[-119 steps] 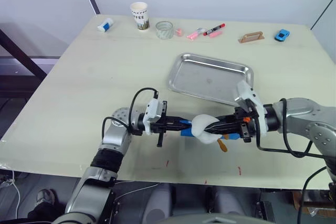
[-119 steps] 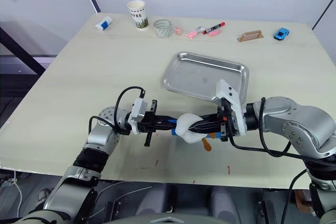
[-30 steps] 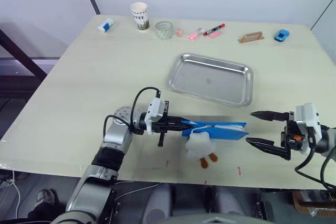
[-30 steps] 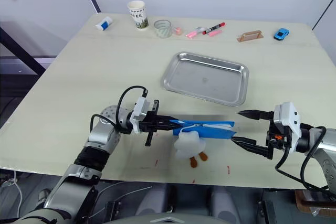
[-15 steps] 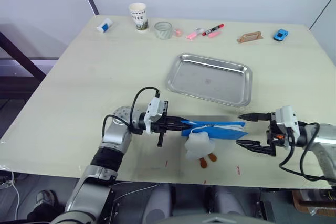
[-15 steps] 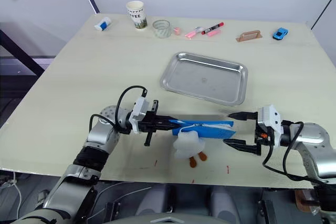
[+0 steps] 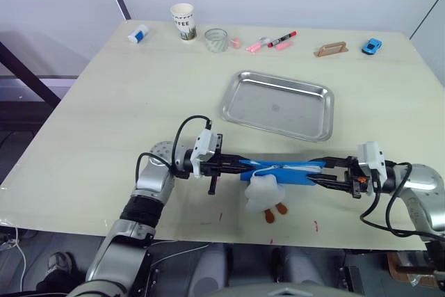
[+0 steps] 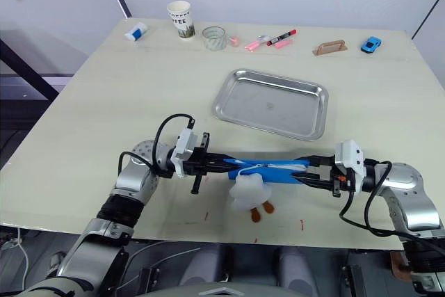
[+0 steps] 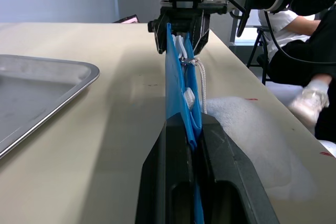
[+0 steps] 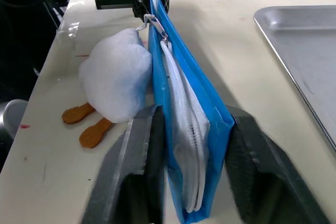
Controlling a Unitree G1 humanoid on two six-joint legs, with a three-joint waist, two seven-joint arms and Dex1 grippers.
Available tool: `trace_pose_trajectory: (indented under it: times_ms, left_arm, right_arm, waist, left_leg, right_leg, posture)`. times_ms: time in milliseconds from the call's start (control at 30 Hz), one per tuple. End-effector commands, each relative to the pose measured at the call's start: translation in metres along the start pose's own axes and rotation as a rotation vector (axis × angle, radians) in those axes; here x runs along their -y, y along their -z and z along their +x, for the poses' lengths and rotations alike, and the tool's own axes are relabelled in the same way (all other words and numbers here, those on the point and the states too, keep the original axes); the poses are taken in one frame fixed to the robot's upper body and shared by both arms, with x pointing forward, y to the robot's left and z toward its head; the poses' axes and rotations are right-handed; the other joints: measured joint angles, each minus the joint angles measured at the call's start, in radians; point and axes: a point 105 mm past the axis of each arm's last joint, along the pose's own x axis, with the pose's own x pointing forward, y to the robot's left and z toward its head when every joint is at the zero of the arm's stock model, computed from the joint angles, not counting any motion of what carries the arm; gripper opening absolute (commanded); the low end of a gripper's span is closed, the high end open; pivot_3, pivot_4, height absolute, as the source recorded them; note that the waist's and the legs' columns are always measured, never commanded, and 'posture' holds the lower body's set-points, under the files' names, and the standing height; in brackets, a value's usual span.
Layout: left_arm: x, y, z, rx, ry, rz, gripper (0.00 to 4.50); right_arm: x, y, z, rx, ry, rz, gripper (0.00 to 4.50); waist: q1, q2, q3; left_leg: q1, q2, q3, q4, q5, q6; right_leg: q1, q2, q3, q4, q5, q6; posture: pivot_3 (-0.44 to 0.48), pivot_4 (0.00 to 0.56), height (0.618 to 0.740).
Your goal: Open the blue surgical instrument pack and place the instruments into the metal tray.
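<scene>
The blue surgical instrument pack (image 7: 285, 172) hangs on edge just above the table's front part, stretched between both grippers. My left gripper (image 7: 240, 165) is shut on its left end, seen close in the left wrist view with the pack (image 9: 176, 77) running away from the fingers. My right gripper (image 7: 321, 173) has its fingers on both sides of the right end, touching the pack (image 10: 184, 93), where white lining and a zipper show. A white plush duck charm (image 7: 263, 191) dangles from the zipper. The instruments are hidden inside. The metal tray (image 7: 278, 106) lies empty behind the pack.
Along the far edge stand a paper cup (image 7: 183, 20), a glass (image 7: 217, 39), pink and red markers (image 7: 283, 38), a wooden handle block (image 7: 332, 49) and a blue toy car (image 7: 372, 46). A person (image 9: 299, 40) sits beyond the table's near edge.
My right gripper moved left from open and apart, up to the pack's right end, and its fingers closed in on it. The left gripper kept its hold.
</scene>
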Motion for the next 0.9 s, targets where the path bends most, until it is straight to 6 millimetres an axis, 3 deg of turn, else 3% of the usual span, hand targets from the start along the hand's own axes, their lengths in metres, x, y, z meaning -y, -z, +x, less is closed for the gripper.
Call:
trace_pose_trajectory:
  times_ms: [33, 133, 200, 300, 333, 700, 833, 867, 900]
  left_arm:
    - [0.005, 0.005, 0.0, -0.02, 0.017, -0.008, 0.0]
    - [0.004, 0.003, 0.001, -0.018, 0.017, -0.005, 0.0]
    - [0.004, 0.002, 0.002, -0.018, 0.018, -0.004, 0.0]
    - [0.004, 0.002, 0.001, -0.018, 0.018, -0.005, 0.0]
    - [0.004, 0.002, 0.001, -0.018, 0.017, -0.005, 0.0]
    - [0.004, 0.004, -0.002, -0.015, 0.016, -0.018, 0.0]
    - [0.002, -0.003, -0.006, 0.033, 0.012, -0.099, 0.0]
    - [0.0, -0.005, -0.007, 0.037, 0.004, -0.097, 0.7]
    - [-0.001, -0.006, -0.009, 0.038, -0.012, -0.089, 1.11]
  right_arm:
    - [0.001, -0.008, 0.0, 0.017, -0.001, -0.044, 1.92]
    - [0.002, -0.008, 0.001, 0.022, 0.0, -0.046, 1.92]
    - [0.003, -0.008, 0.002, 0.03, 0.002, -0.051, 1.38]
    - [0.003, -0.009, 0.004, 0.037, 0.002, -0.056, 0.17]
    - [0.002, -0.009, 0.004, 0.038, 0.002, -0.057, 0.02]
    - [0.003, -0.004, 0.006, 0.04, 0.009, -0.047, 0.02]
    - [0.006, -0.004, 0.005, 0.035, 0.011, -0.047, 0.02]
    - [0.006, -0.004, 0.005, 0.034, 0.011, -0.047, 0.0]
    - [0.006, -0.004, 0.005, 0.03, 0.01, -0.047, 0.0]
  waist:
    - [0.0, 0.0, 0.0]
    - [0.0, 0.0, 0.0]
    - [0.0, 0.0, 0.0]
    - [-0.001, 0.0, 0.0]
    - [-0.001, 0.0, 0.0]
    - [-0.002, 0.0, 0.0]
    - [-0.003, 0.0, 0.0]
    - [-0.003, 0.0, 0.0]
    - [-0.003, 0.0, 0.0]
  left_leg:
    - [0.0, 0.0, 0.0, 0.0, 0.0, 0.0]
    - [0.0, 0.0, 0.0, 0.0, 0.0, 0.0]
    - [0.0, 0.0, 0.0, 0.0, 0.0, 0.0]
    - [0.0, 0.0, 0.0, 0.0, 0.0, 0.0]
    - [0.0, 0.0, 0.0, 0.0, 0.0, 0.0]
    - [0.001, 0.0, 0.0, 0.0, 0.0, 0.0]
    - [0.001, 0.0, 0.0, 0.0, 0.0, 0.0]
    - [0.001, 0.0, 0.0, 0.0, 0.0, 0.0]
    - [0.001, 0.0, 0.0, 0.0, 0.0, 0.0]
  right_leg:
    - [0.0, 0.0, 0.0, 0.0, 0.0, 0.0]
    - [0.0, 0.0, 0.0, 0.0, 0.0, 0.0]
    - [0.0, 0.0, 0.0, 0.0, 0.0, 0.0]
    - [0.0, 0.0, 0.0, 0.0, 0.0, 0.0]
    - [0.0, 0.0, 0.0, 0.0, 0.0, 0.0]
    - [0.0, 0.001, 0.0, 0.0, 0.0, 0.0]
    - [0.0, 0.001, 0.0, 0.001, 0.0, 0.0]
    - [0.0, 0.001, 0.0, 0.001, 0.0, 0.0]
    - [0.0, 0.001, 0.0, 0.001, 0.0, 0.0]
  posture:
    - [0.0, 0.15, 0.74]
    - [0.0, 0.15, 0.74]
    - [0.0, 0.15, 0.74]
    - [0.0, 0.15, 0.74]
    - [0.0, 0.15, 0.74]
    - [0.0, 0.15, 0.74]
    - [0.0, 0.15, 0.74]
    - [0.0, 0.15, 0.74]
    - [0.0, 0.15, 0.74]
